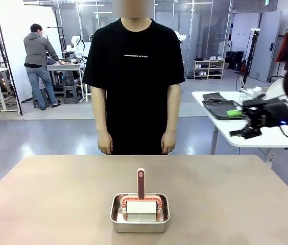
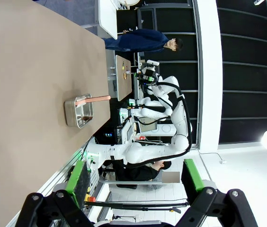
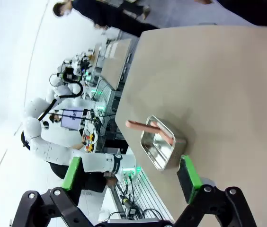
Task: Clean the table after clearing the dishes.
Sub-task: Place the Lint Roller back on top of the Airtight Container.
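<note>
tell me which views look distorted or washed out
Front view: even light, straight lines, sharp pan on the table. Left wrist view: rolled sideways, table edge bowed, white glare lower right. Right wrist view: tilted, upper left blown out to white, pan still sharp.

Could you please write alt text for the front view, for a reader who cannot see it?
A small steel pan holding a pink-handled brush sits near the front middle of the tan table. A person in a black T-shirt stands at the far side, arms down. The right gripper hovers open at the right edge.
</note>
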You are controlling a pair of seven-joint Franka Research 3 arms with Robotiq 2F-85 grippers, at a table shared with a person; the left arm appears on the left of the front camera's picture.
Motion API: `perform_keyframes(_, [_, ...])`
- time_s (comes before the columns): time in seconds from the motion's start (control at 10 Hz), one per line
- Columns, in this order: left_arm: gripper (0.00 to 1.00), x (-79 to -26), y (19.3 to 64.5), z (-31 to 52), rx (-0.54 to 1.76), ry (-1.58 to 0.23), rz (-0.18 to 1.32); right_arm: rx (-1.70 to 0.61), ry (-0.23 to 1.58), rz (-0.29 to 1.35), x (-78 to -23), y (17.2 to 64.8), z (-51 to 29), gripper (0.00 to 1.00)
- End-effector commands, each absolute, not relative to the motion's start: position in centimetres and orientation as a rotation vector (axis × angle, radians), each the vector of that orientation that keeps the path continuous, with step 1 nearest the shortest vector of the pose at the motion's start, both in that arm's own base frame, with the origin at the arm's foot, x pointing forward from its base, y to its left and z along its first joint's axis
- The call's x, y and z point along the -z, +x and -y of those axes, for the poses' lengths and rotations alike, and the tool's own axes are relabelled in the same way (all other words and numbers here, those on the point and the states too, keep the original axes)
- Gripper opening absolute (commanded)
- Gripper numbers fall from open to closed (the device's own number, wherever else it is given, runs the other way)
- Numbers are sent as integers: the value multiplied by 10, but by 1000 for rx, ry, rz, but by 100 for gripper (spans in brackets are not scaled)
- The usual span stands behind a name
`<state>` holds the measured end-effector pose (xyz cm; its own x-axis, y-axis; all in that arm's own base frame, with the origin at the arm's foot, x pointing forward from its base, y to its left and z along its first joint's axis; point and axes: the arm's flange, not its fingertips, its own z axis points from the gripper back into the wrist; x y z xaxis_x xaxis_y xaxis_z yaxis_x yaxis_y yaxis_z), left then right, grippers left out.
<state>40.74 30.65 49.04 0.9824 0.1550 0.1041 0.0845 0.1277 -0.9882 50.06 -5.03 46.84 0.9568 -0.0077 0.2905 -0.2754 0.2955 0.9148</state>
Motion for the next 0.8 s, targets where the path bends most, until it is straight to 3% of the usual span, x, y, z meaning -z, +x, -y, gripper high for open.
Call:
perform_keyframes(0.0, [100,-492,405,-308,-56,-1441,203,-178,1218,254,-466,464,103,100])
perform_keyframes(0.3, [100,-492,405,-308,-56,-1441,203,-48,1195,313,-464,412,188,100])
perform_keyframes(0.7, [100,-492,405,-308,-56,-1441,203,109,1213,339,-440,357,238,100])
